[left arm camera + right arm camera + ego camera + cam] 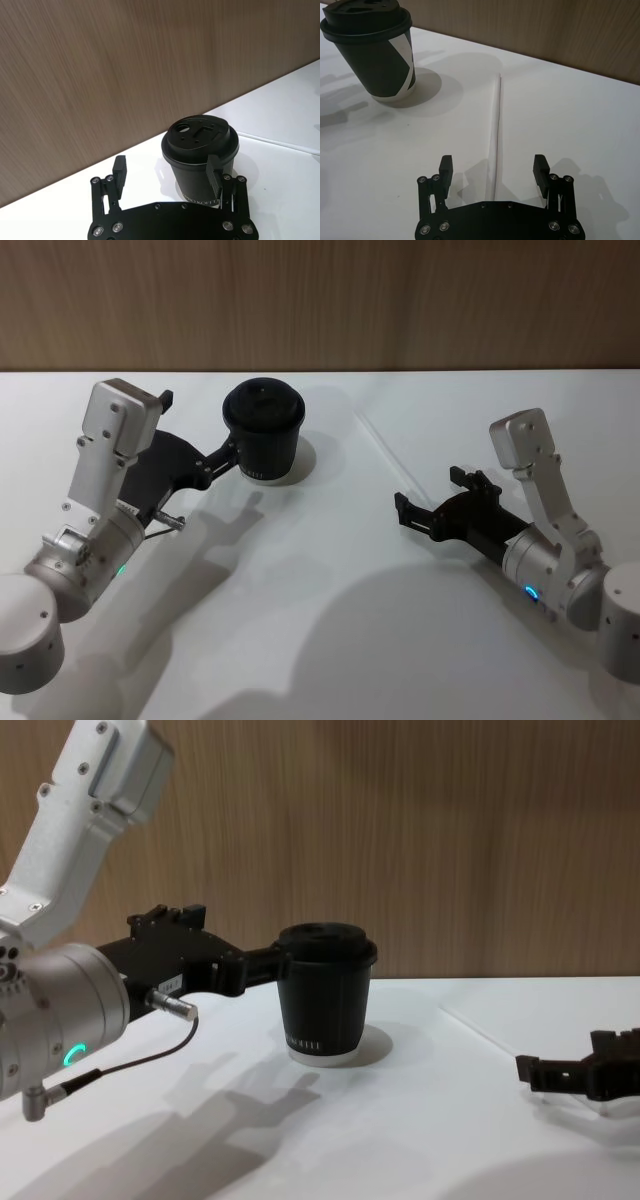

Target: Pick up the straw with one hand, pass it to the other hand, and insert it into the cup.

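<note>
Currently I see the left gripper (167, 165) spread wide at the cup (200, 150), far left, holding nothing. The right gripper (493, 162) is open and empty, with the near end of the straw (497, 115) lying flat between its fingers.

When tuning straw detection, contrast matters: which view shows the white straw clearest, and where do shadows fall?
Right wrist view: the straw is clearest, edged by a thin dark shadow. Head view: it nearly vanishes on the white table; broad soft shadows cover its near part.
</note>
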